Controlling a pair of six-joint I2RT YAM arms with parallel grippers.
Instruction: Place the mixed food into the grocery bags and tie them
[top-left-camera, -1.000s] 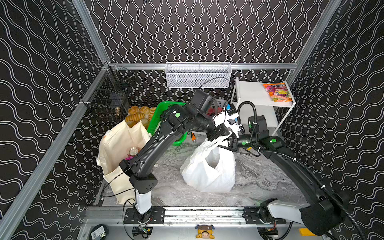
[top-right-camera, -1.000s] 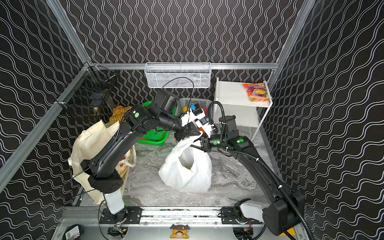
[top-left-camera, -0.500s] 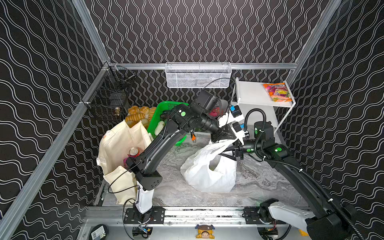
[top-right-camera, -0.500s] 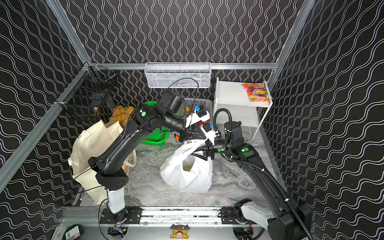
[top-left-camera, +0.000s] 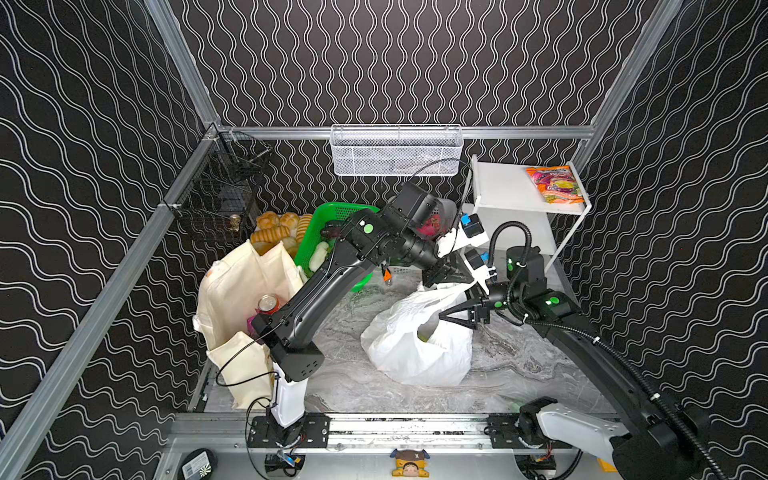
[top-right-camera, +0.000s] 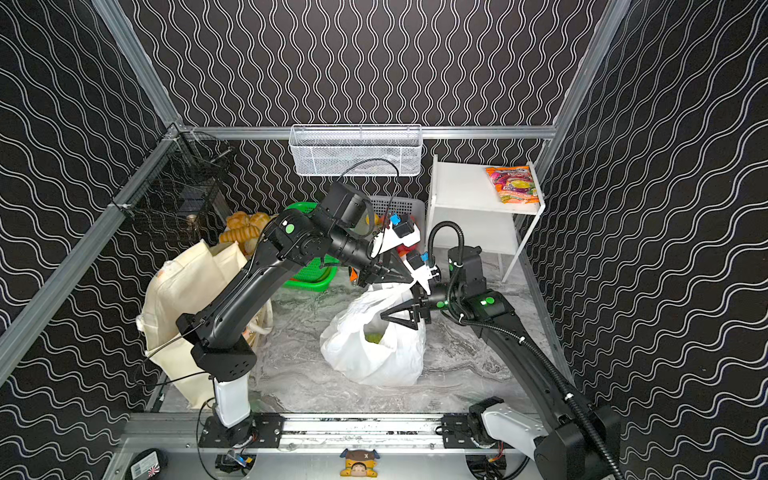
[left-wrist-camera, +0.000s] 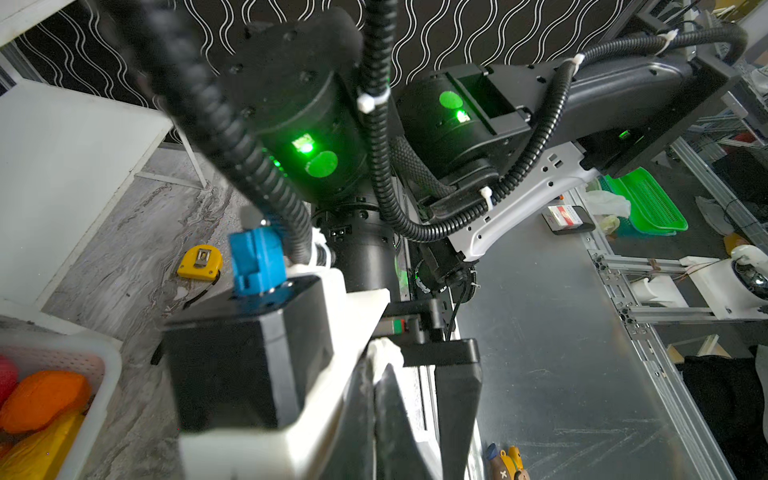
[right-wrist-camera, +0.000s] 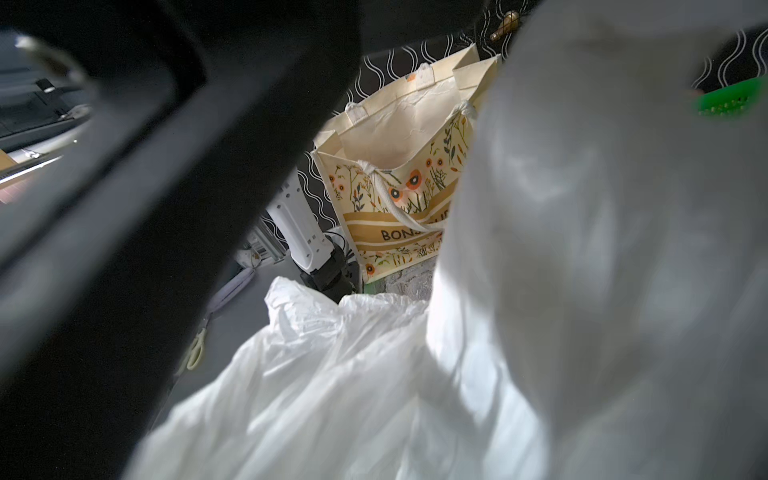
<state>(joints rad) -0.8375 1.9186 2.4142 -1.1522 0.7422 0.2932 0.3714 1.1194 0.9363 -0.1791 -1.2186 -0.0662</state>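
The white plastic carrier bag (top-left-camera: 415, 357) sits slumped on the marble-patterned tabletop (top-left-camera: 353, 386) near the middle in both top views, its mouth open upward and something yellow-green (top-right-camera: 374, 337) showing inside. The left gripper (top-left-camera: 446, 279) reaches across from the left and hangs just above the bag's far rim. In the left wrist view its jaws are pressed together on a bunched white scrap of the bag's handle (left-wrist-camera: 383, 353), which rises from the bag to the fingertips. The right gripper (top-left-camera: 457, 316) points in from the right at the level of the bag's mouth, and its jaws stand wide. In the right wrist view one dark finger (right-wrist-camera: 187, 187) lies far out to one side, while blurred plastic close to the lens covers the other side. Whether that plastic touches the fingers I cannot tell. The cream fabric tote (top-left-camera: 241, 291) stands upright at the left edge of the table, well apart from the plastic bag, with a red drink can (top-left-camera: 268, 302) upright inside it. The right wrist view shows its flower-printed side panel (right-wrist-camera: 399, 199). Behind the left arm are a green basket (top-left-camera: 332, 212) and bread rolls (top-left-camera: 274, 228). On the white shelf (top-left-camera: 507, 187) at the back right lies a colourful snack packet (top-left-camera: 555, 183).
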